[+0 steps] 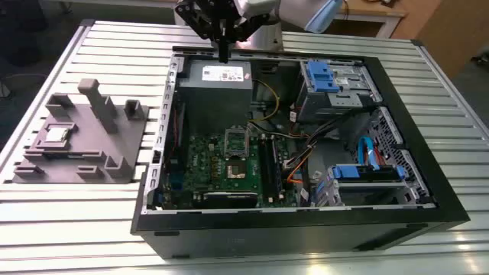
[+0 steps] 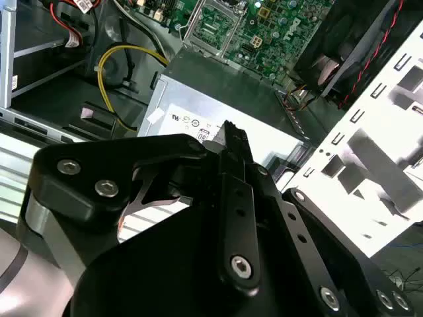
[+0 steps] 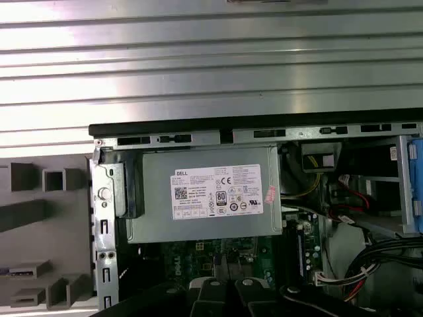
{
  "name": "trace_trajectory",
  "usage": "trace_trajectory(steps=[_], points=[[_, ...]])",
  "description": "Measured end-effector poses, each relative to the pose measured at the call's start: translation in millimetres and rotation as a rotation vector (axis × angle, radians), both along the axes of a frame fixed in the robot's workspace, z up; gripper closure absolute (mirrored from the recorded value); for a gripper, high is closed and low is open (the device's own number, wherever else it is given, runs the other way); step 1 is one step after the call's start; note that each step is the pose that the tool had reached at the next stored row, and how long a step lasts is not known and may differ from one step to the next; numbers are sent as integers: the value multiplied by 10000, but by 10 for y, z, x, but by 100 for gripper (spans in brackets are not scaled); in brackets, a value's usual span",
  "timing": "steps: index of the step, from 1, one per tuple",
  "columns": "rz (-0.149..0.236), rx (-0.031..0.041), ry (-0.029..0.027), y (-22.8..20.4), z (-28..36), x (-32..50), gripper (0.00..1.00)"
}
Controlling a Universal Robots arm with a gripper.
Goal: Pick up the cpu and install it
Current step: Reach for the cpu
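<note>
1. At the left of the exterior view, a grey fixture (image 1: 107,149) stands on the slatted table (image 1: 77,229). The cpu (image 1: 57,134) lies flat in a recess on the left part of the fixture, with its silvery top up. It is well apart from the gripper and is not yet picked up.
2. I judge the cpu to be light, stiff and thin. The metal top is probably smooth and a little slippery, and the underside with its contacts is likely fragile. The best hold seems to be on two opposite edges, keeping the chip level. The fingers should not press on the top or touch the underside.
3. In the middle of the exterior view lies the open case (image 1: 306,235) with the green board (image 1: 206,160) inside. The socket (image 1: 238,169) sits near the centre of the board, and its cover plate (image 1: 237,140) looks folded back. As far as I can tell, no chip is in it.
4. In the upper centre of the exterior view, the gripper (image 1: 224,57) hangs over the power supply (image 1: 216,86), near the far wall of the case. Its fingers look pressed together and pinch nothing. In the second wrist view, the gripper (image 2: 228,127) points at the labelled face of the power supply (image 2: 198,109).
5. At the right of the exterior view are the blue drive bays (image 1: 328,77) and loose cables (image 1: 367,152), apart from the gripper.
</note>
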State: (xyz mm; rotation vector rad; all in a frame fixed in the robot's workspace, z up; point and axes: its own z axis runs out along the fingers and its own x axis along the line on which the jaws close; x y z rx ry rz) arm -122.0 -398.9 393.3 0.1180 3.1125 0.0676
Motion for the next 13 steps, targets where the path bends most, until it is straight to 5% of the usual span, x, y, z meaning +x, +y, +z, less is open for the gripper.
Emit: trace_trajectory(steps=[13], points=[[-1, 1, 29, 0, -8, -27, 90]])
